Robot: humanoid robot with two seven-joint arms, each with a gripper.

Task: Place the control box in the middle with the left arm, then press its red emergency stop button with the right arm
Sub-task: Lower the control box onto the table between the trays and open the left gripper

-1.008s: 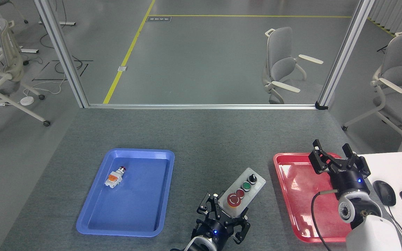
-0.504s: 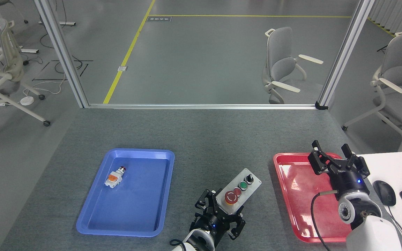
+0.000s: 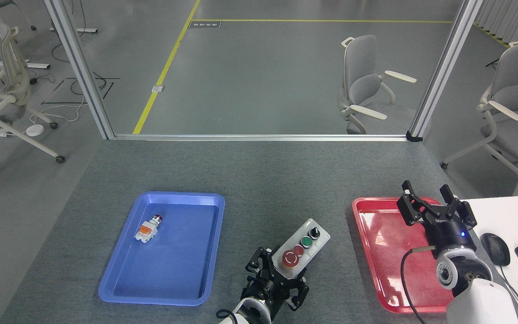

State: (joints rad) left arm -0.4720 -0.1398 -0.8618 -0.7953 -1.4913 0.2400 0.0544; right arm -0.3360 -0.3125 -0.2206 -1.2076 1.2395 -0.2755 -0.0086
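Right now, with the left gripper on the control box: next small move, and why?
Probably let go: open the left gripper and back it off. The control box already lies on bare grey tabletop between the blue tray and red tray. The red emergency stop button is exposed, and the right gripper waits open over the red tray.

Bare felt runs open along the table's (image 3: 259, 175) far edge; nearer, the blue tray (image 3: 119, 274) and red tray (image 3: 367, 252) flank a central lane holding the control box (image 3: 301, 247).
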